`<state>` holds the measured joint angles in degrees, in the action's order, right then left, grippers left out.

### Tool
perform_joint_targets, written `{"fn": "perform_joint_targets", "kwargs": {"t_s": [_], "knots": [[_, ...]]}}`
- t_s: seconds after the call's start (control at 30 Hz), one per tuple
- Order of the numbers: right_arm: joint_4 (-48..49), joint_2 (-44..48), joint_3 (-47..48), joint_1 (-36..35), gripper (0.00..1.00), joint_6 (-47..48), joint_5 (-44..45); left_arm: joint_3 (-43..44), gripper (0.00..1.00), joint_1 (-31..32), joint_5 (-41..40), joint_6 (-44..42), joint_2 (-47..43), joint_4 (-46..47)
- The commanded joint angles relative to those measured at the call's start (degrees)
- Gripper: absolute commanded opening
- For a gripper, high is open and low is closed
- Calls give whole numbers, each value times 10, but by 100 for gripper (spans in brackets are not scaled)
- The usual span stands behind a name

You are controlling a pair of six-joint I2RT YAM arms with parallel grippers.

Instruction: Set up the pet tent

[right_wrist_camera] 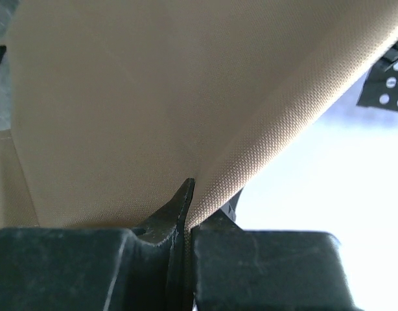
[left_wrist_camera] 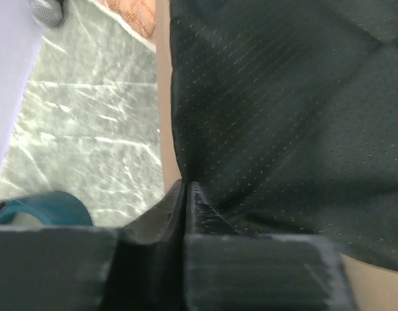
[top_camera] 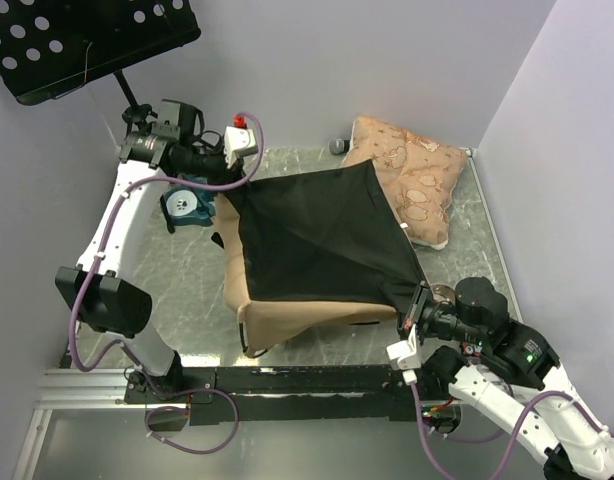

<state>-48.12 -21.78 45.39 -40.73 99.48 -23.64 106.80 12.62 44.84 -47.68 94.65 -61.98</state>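
I see the pet tent point(top_camera: 322, 240) mid-table, black base panel up, stretched by two corners. My left gripper point(left_wrist_camera: 186, 194) is clamped shut on its far-left edge, and my right gripper point(right_wrist_camera: 189, 194) pinches the near-right tan edge. A cushion point(top_camera: 412, 180) lies just beside the far-right edge, and the table point(top_camera: 187, 290) shows open room near-left.

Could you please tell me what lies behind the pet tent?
A pinkish plush cushion lies behind the pet tent, near the back wall. The tent's far corner covers part of the cushion's edge.
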Motion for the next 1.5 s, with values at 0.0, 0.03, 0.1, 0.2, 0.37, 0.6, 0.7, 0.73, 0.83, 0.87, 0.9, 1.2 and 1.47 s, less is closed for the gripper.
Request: {"fn": "perform_joint_targets", "kwargs": {"t_s": [0.0, 0.03, 0.1, 0.2, 0.37, 0.6, 0.7, 0.73, 0.83, 0.87, 0.9, 1.2, 1.47], "knots": [[111, -4, -28, -3, 0, -18, 83, 86, 1, -8, 59, 27, 4, -31], [145, -12, -32, -2, 0, -40, 103, 97, 1, -14, 78, 74, 2, -9], [216, -52, -16, 3, 0, -94, 146, 88, 1, -19, 78, 198, -17, 95], [259, -139, 60, 81, 18, -191, 157, 19, 1, -21, -1, 373, -69, 315], [151, -272, 163, 292, 100, -240, 27, 14, 1, -4, -125, 535, -63, 433], [-94, -244, 206, 404, 100, -242, -145, -51, 1, 47, -242, 547, -86, 473], [-156, -198, 226, 405, 100, -264, -203, -43, 1, 78, -318, 569, -81, 446], [-146, -183, 217, 405, 100, -279, -201, -42, 1, 92, -351, 575, -81, 434], [-82, -150, 194, 405, 100, -370, -187, -53, 1, 111, -394, 608, -88, 421], [-74, -157, 211, 405, 100, -413, -206, -56, 1, 115, -399, 623, -90, 419], [-59, -172, 231, 405, 100, -463, -234, -58, 1, 122, -410, 647, -92, 417], [365, -315, 299, 283, 100, -819, -227, -83, 1, 211, -351, 651, -130, 403], [445, -429, 320, 157, 100, -679, -163, -72, 1, 213, -175, 439, -161, 328]]}}
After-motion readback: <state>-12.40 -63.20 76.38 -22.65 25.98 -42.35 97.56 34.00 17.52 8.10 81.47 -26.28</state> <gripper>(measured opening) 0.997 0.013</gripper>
